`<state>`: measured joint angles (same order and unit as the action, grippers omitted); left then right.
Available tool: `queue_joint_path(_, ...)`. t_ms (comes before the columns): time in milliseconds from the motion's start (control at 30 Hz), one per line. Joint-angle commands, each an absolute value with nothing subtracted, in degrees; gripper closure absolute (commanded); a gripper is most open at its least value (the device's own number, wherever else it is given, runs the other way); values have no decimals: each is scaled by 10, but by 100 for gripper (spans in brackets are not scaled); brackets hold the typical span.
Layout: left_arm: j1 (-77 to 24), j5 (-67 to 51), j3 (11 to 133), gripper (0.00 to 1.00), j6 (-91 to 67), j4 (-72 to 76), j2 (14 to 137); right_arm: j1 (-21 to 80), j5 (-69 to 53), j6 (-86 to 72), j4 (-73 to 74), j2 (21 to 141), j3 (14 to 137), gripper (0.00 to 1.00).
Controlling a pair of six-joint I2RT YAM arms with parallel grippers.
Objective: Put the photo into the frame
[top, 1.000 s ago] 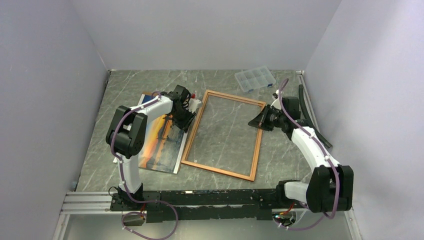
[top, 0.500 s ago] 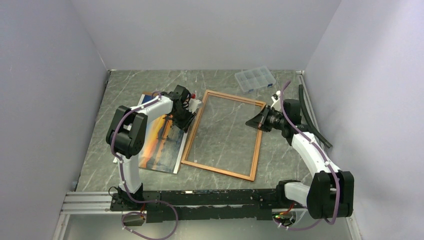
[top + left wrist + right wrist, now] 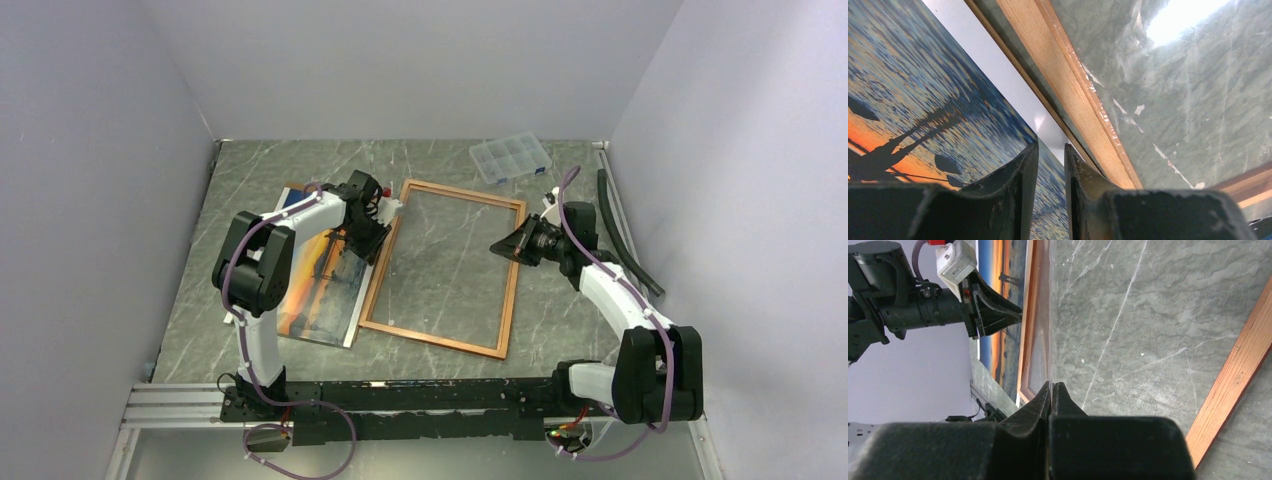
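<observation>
The photo [image 3: 320, 285], an orange sunset over blue water, lies left of the frame [image 3: 511, 300], a thin reddish-brown wooden border round a clear pane. My left gripper [image 3: 374, 248] sits at the photo's right edge beside the frame's left border [image 3: 1073, 95]. Its jaws stand a narrow gap apart, and the photo [image 3: 923, 100] shows in that gap [image 3: 1050, 146]. My right gripper [image 3: 497, 245] reaches in over the frame's right side. Its fingers [image 3: 1051, 383] are shut on the thin clear pane, whose edge runs straight into the tips. The frame's right border [image 3: 1233, 385] passes beside them.
A small clear compartment box [image 3: 511, 158] stands at the back right. A black strip [image 3: 620, 225] lies along the right wall. Walls close in the left, back and right sides, and a metal rail [image 3: 180, 405] runs along the near edge.
My right gripper has moved left, and the frame has shifted left with it toward the photo. The left arm has stayed put, its jaws a little narrower.
</observation>
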<state>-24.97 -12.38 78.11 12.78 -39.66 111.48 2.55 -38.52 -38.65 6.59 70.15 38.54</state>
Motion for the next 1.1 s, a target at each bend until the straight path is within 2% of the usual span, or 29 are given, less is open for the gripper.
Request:
queue_joint_path(0,-254,-138,776,69,131,-386,1115,24,-393,-409,3,698,378,100)
queue_joint_path(400,-255,-141,771,73,131,-381,1115,25,-462,-538,-137,680,338,100)
queue_joint_path(833,-255,-141,767,76,132,-380,1114,24,-477,-580,-210,695,316,100)
queue_joint_path(1067,-255,-140,769,77,134,-382,1114,24,-450,-538,-163,674,333,100)
